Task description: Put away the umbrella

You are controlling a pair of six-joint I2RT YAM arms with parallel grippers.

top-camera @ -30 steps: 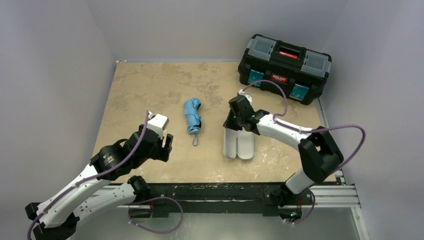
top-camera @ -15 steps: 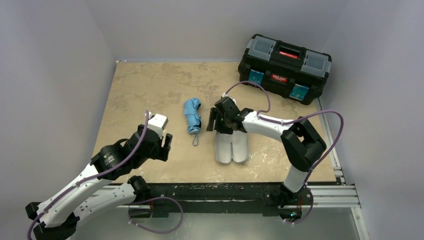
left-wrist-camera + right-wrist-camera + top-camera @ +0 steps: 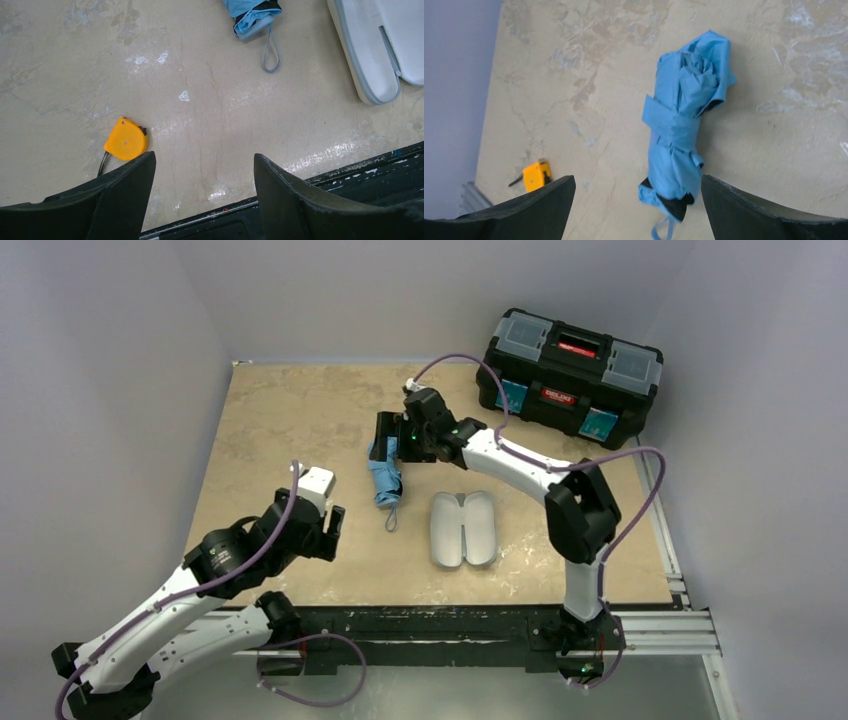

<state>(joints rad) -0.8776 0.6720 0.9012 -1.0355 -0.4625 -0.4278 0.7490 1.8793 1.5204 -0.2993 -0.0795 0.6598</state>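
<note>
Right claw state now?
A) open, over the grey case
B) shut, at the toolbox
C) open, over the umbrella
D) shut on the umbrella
C: in the right wrist view the right claw is wide open, with the folded umbrella lying below it, untouched.

On the counter (image 3: 300,420), the umbrella (image 3: 385,480) lay near the middle, the case (image 3: 463,528) just right of it, the toolbox (image 3: 570,363) at the far right corner, and the tape measure (image 3: 126,142) to the umbrella's near left.
</note>
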